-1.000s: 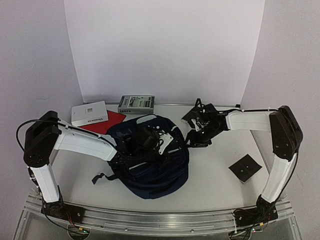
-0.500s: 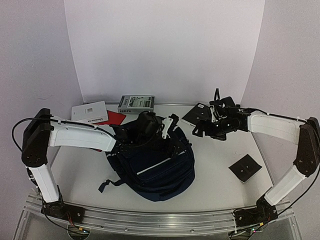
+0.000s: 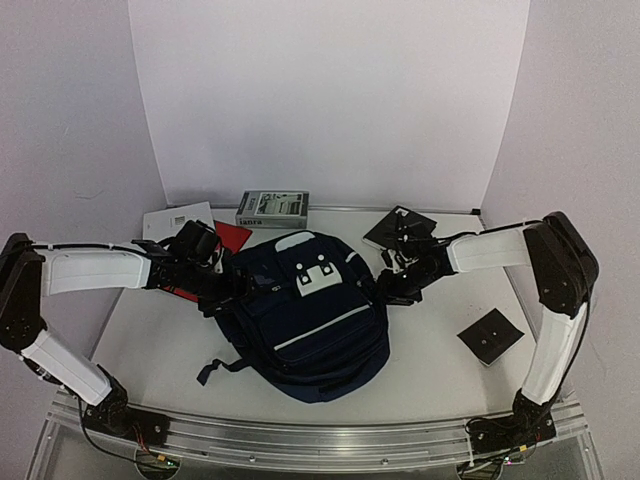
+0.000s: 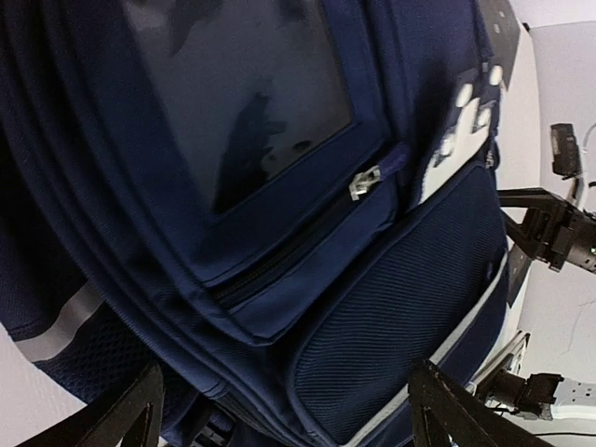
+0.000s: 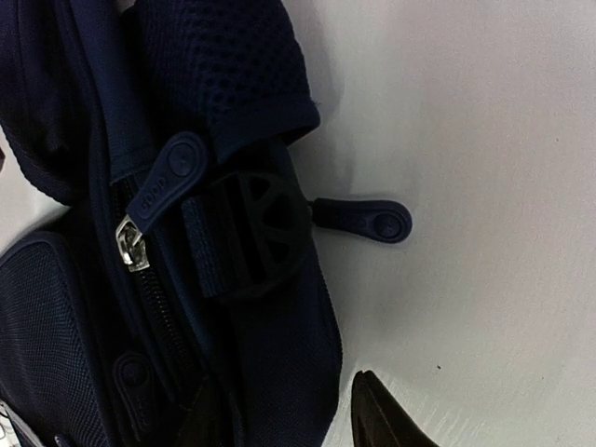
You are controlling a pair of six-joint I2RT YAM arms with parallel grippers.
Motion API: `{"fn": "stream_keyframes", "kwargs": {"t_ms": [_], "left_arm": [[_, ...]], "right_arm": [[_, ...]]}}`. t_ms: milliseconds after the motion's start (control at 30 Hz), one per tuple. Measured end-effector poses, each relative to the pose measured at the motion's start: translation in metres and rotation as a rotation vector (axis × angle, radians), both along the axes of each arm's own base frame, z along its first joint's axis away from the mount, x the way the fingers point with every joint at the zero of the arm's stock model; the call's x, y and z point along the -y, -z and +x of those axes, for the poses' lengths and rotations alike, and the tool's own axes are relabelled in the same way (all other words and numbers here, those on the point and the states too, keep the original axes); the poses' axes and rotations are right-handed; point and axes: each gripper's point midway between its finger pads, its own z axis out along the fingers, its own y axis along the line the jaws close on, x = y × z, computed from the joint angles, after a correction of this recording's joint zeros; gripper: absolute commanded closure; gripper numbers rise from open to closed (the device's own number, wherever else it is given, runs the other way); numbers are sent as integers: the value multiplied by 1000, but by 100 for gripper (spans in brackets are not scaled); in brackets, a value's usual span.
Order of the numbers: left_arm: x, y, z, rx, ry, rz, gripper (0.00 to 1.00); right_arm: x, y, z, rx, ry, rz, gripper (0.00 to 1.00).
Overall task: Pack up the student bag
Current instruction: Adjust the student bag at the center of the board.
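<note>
The student bag [image 3: 310, 315], navy with a white stripe and a light front flap, lies front-up mid-table. My left gripper [image 3: 226, 284] is at its upper left side, open wide; in the left wrist view the bag's [image 4: 279, 214] pockets fill the space ahead of the spread fingers [image 4: 452, 410]. My right gripper [image 3: 384, 286] is at the bag's right edge. There the bag's side [image 5: 270, 372], below a round buckle [image 5: 256, 228], sits between narrowed jaws. A sliver of table shows beside one finger [image 5: 382, 419]; the other is lost against dark fabric.
A grey box [image 3: 272, 208] stands at the back wall. A white booklet [image 3: 172, 219] and a red sheet [image 3: 232, 236] lie behind my left arm. Black square pieces lie at the back right [image 3: 398, 224] and near right [image 3: 490, 336].
The left gripper let go, opened and drew back left off the bag. The bag settled flat. The right gripper came back to the bag's right edge and its jaws narrowed.
</note>
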Motion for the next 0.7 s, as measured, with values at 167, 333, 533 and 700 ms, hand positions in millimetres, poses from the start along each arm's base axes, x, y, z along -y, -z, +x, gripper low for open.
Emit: {"fn": "stream_keyframes", "kwargs": {"t_ms": [167,333,533,700], "left_arm": [[-6,24,-1,-84,-36,6,11],[0,60,6,-143,-34,31,15],[33,54,44,-98,6,-44,17],[67,41,81,3,74,-136,17]], "right_arm": [[-7,-2,-1,-3,1,37,99],[-7,-3,-14,-1,8,57,100],[10,-2,-55,-34,43,31,100],[1,-2,-97,-66,39,12,100]]}}
